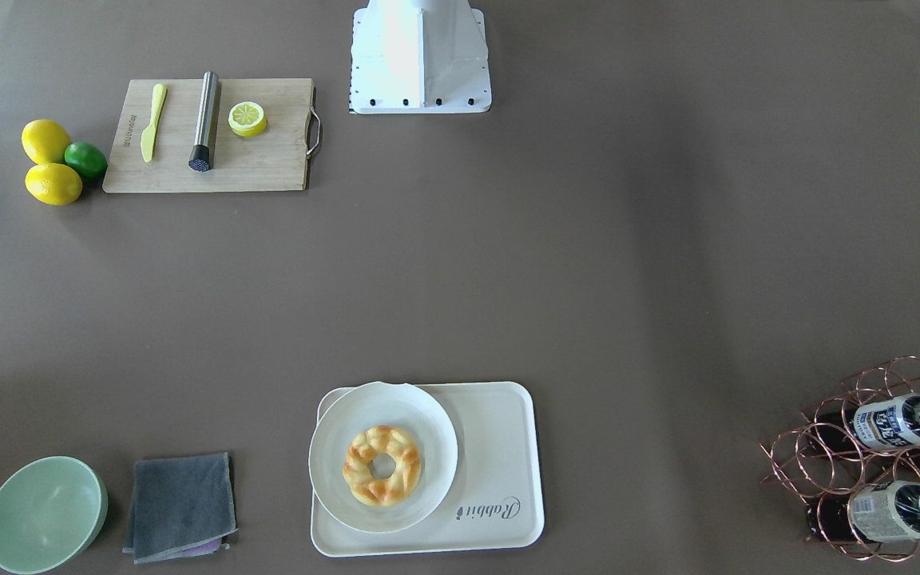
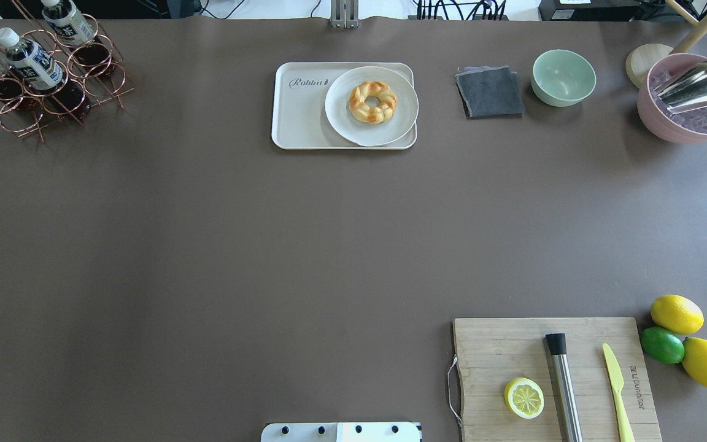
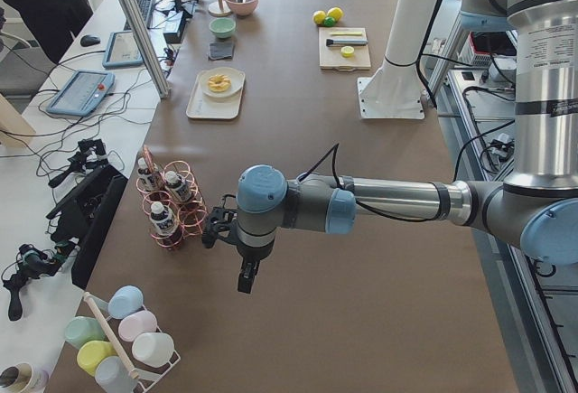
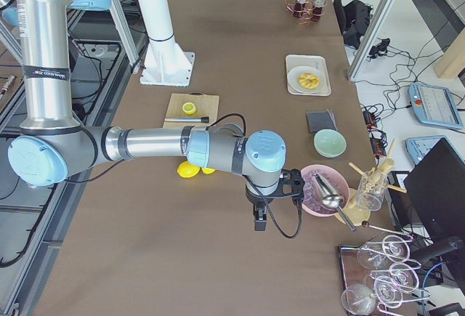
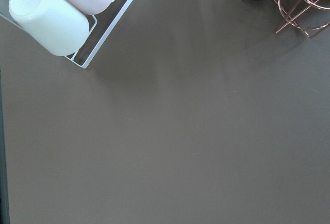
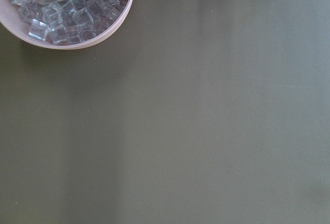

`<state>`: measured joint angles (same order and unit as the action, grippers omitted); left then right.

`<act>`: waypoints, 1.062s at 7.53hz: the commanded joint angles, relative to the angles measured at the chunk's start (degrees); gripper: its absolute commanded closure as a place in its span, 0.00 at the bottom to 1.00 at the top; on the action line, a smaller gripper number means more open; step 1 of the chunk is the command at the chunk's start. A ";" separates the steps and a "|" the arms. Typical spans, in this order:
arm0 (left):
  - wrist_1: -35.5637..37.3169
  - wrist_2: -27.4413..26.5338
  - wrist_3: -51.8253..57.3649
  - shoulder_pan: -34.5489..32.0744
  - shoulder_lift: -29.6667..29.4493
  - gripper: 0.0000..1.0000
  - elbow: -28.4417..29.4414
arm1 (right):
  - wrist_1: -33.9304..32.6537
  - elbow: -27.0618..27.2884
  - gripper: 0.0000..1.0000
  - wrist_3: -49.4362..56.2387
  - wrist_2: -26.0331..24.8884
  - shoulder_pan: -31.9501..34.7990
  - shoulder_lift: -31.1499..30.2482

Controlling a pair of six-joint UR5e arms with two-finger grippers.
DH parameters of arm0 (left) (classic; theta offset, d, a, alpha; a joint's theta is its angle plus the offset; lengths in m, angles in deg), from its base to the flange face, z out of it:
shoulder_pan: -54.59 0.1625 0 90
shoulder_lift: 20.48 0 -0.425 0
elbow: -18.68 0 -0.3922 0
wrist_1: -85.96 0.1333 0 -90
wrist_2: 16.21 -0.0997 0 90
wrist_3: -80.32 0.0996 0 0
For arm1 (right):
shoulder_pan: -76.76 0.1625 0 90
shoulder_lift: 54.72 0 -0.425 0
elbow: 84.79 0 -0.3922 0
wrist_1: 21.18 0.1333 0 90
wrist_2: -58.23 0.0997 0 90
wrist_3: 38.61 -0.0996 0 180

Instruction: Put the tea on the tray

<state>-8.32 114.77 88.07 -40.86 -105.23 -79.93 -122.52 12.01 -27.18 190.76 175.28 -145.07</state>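
Observation:
Three tea bottles with white caps lie in a copper wire rack (image 2: 53,92) at the table's far left corner; one tea bottle (image 2: 33,61) is in the middle, and two show in the front-facing view (image 1: 899,421). The cream tray (image 2: 298,116) stands at the far middle and holds a round white plate (image 2: 344,120) with a ring-shaped bread (image 2: 373,102). The left gripper (image 3: 246,277) hangs over bare table beside the rack; I cannot tell if it is open. The right gripper (image 4: 260,221) hangs near a pink bowl; I cannot tell its state.
A wooden cutting board (image 2: 501,350) with a lemon half, steel rod and yellow knife lies near right, with two lemons and a lime (image 2: 662,344) beside it. A grey cloth (image 2: 490,92), green bowl (image 2: 563,77) and pink ice bowl (image 2: 691,98) stand far right. Cups (image 5: 49,18) lie in a white rack.

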 commanded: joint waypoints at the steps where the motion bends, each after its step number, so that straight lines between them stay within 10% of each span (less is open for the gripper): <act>1: -1.61 -0.37 -0.02 0.52 -0.15 0.02 0.51 | 0.00 0.23 0.00 -0.01 -0.43 0.00 0.00; 8: -43.29 -0.64 -36.69 15.36 1.61 0.02 1.66 | 0.09 -0.12 0.00 -0.09 -0.17 -0.17 -0.35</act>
<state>-41.08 114.41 62.82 -29.85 -102.99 -78.48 -122.45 12.16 -27.23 190.52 175.19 -145.40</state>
